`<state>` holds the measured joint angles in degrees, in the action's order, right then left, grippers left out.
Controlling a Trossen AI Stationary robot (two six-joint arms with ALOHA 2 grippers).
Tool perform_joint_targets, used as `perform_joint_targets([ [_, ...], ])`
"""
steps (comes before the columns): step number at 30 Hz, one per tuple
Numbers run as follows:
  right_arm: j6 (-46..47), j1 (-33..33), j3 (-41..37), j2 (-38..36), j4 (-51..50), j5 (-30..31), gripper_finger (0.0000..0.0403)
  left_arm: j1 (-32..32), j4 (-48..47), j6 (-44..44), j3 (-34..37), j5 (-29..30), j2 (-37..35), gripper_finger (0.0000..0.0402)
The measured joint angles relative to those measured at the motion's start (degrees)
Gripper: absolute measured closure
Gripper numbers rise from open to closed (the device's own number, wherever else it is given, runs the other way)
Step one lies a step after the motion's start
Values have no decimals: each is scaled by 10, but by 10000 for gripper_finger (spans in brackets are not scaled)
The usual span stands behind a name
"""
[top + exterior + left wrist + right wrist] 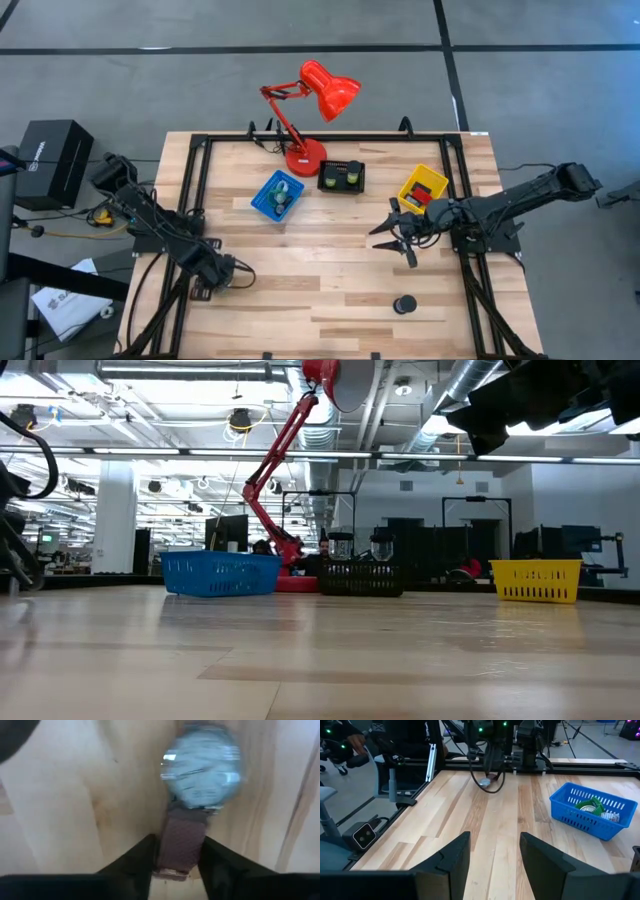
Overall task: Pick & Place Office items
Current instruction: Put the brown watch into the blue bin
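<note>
On the table, reading the overhead view as a clock with 12 at the far edge:

- 8 o'clock, near the left rail: left gripper, down low over the wood. Its wrist cam shows a wristwatch lying flat on the boards, pale round face away from the gripper, brown strap running straight back into the gripper's mouth. Clamped on the strap or just straddling it: cannot tell, too blurred.
- The right wrist cam sees the same watch from across the table, on the wood right under the left arm.
- 3 o'clock: right gripper, pointing toward the table centre, released. Jaws stand spread, nothing between them, only bare boards ahead of it.
- 4 o'clock, toward the near edge: black cylinder, upright, alone, well apart from both grippers.
- 11 o'clock: blue bin, turned at an angle. It holds a green item plus a few lighter bits I can't identify.
- 12 o'clock: black bin, with two black-lidded jars side by side in it. Just beside it, toward 11, sits the base of the red desk lamp, its shade leaning out past the far edge.
- 2 o'clock: yellow bin, also angled, just beyond the right gripper. A red block lies in it, with something dark next to the block.
</note>
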<state>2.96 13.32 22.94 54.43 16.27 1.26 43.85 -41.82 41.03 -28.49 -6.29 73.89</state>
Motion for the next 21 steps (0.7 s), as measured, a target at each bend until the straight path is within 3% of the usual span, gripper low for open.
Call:
perform_joint_targets([
  [8,-3,0,0,0,0,0,239,-11,9,0,-21,45,3,389],
  [17,-4,0,0,0,-2,0,239,-82,21,-7,-117,258,3,394],
  [21,-4,0,0,0,-2,0,239,-124,23,-83,-148,328,3,394],
])
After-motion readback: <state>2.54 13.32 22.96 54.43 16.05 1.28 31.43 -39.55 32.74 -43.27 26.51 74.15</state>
